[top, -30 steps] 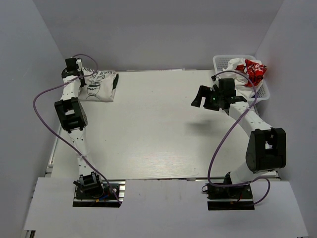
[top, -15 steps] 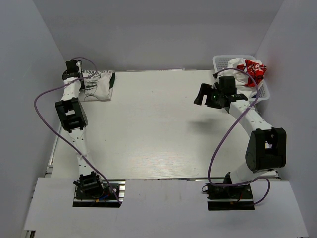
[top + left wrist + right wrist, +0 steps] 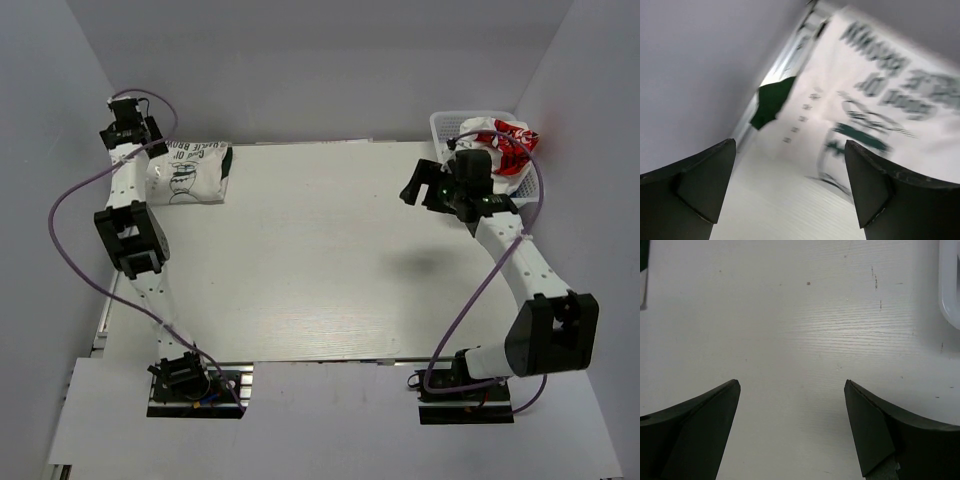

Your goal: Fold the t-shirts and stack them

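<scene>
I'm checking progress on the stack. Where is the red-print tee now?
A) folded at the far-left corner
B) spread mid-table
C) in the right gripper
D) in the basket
D: the red-print tee lies crumpled in the basket at the far right; the right gripper is open and empty over the table.

The right hand [image 3: 791, 385] is held with fingers wide apart above the white counter [image 3: 805, 330]; a white basket rim [image 3: 949, 285] is glimpsed beside it.

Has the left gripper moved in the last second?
Yes. The left gripper has pulled left and farther back, off the folded t-shirt, toward the far-left corner of the table.
</scene>
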Controlling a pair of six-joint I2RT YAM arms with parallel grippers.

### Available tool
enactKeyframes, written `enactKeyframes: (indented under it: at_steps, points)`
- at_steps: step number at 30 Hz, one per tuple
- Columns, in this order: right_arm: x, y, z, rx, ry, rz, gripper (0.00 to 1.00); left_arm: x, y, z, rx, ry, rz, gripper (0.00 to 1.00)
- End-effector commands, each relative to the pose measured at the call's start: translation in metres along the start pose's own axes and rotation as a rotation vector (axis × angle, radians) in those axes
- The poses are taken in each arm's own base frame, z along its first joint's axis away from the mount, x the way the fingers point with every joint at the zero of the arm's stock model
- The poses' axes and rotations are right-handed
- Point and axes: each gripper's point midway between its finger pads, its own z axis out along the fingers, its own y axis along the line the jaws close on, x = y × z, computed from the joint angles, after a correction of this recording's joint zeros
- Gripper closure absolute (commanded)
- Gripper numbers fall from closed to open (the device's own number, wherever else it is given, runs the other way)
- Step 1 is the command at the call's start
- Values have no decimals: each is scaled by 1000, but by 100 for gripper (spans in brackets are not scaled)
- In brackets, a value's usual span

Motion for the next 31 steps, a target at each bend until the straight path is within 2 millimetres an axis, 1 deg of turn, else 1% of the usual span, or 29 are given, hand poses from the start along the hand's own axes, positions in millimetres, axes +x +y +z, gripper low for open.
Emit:
enactKeyframes:
  at_steps: [1, 2, 3, 4, 5, 6, 7, 8, 9, 10, 11, 12, 13, 14, 15, 16, 17, 18, 19, 20, 22, 23, 24, 25, 27, 28, 31]
  points:
    - [-5, 4, -19, -9, -57, 25, 10, -71, -34, -113, 243, -150, -154, 1]
    - [-4, 5, -20, -16, -66, 32, 10, -61, -44, -122, 289, -117, -164, 1]
    - [-2, 9, -28, -34, -84, 36, 10, -59, -61, -138, 372, -105, -178, 1]
    - [5, 7, -28, -34, -83, 42, 10, -54, -71, -152, 412, -92, -195, 1]
    - [10, 6, -29, -39, -80, 56, 10, -38, -92, -182, 481, -65, -223, 1]
    - [28, 2, -31, -37, -61, 67, 10, -26, -101, -196, 505, -46, -242, 1]
    - [22, 6, -37, -58, -106, 64, 10, -11, -110, -212, 520, -29, -262, 1]
    - [22, 7, -44, -66, -133, 63, 10, 43, -139, -217, 561, 50, -262, 1]
    - [46, -2, -39, -52, -97, 82, 10, 63, -152, -236, 621, 52, -263, 1]
    - [39, 0, -43, -67, -152, 79, 10, 115, -150, -257, 670, 96, -251, 1]
    - [40, 1, -48, -81, -173, 81, 10, 122, -180, -291, 867, 50, -265, 1]
    - [63, -5, -41, -83, -141, 84, 10, 143, -182, -302, 916, 66, -274, 1]
    - [61, 1, -48, -113, -167, 78, 10, 178, -175, -309, 943, 102, -255, 1]
    - [73, -4, -45, -106, -152, 82, 10, 199, -170, -312, 908, 157, -240, 1]
    - [84, -8, -43, -102, -135, 85, 10, 206, -163, -313, 867, 176, -230, 1]
    - [82, -7, -46, -108, -159, 85, 10, 211, -154, -310, 806, 174, -225, 1]
    - [91, -10, -43, -103, -150, 101, 10, 207, -144, -317, 791, 152, -222, 1]
    - [92, -13, -43, -97, -153, 108, 10, 214, -139, -322, 781, 166, -211, 1]
    - [102, -15, -40, -93, -133, 131, 10, 217, -136, -326, 795, 160, -203, 1]
    - [105, -16, -40, -91, -125, 144, 10, 214, -135, -337, 832, 130, -206, 1]
    - [107, -14, -38, -108, -131, 149, 10, 211, -134, -347, 870, 110, -212, 1]
    - [105, -12, -39, -123, -143, 148, 10, 208, -133, -349, 876, 100, -215, 1]
    - [106, -10, -39, -132, -144, 145, 10, 212, -130, -350, 869, 105, -194, 1]
    - [107, -10, -39, -141, -148, 144, 10, 212, -125, -348, 844, 97, -197, 1]
    - [110, -7, -40, -159, -147, 147, 10, 208, -123, -351, 844, 87, -171, 1]
    - [111, -7, -40, -160, -147, 151, 10, 209, -119, -351, 827, 90, -171, 1]
    - [105, -4, -47, -179, -191, 145, 10, 196, -119, -365, 876, 45, -184, 1]
